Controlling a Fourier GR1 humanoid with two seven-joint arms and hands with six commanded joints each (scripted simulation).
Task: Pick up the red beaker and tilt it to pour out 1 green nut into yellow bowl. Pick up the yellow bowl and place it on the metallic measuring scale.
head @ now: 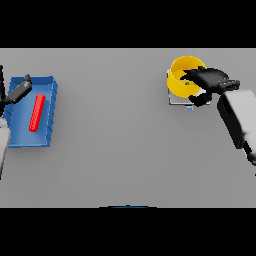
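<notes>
Risk: I judge the yellow bowl [186, 75] could tip or slide off the metallic measuring scale [179, 101] if my right hand [209, 80], fingers curled over its rim, pulls away crookedly.
Nut: a green nut [187, 84] lies inside the bowl.
Beaker: red beaker [37, 113] lies in the blue tray [52, 107], left table edge.
Left hand [20, 90]: over the tray's far corner; grip I cannot tell.
Surface: plain grey table [120, 150], no room visible.

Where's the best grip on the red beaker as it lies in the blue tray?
Probably mid-body, from above. The red beaker lies on its side in the blue tray, long axis running away from the robot, so fingers should close across its narrow width. The left hand sits over the tray's far-left corner, nearest.
</notes>
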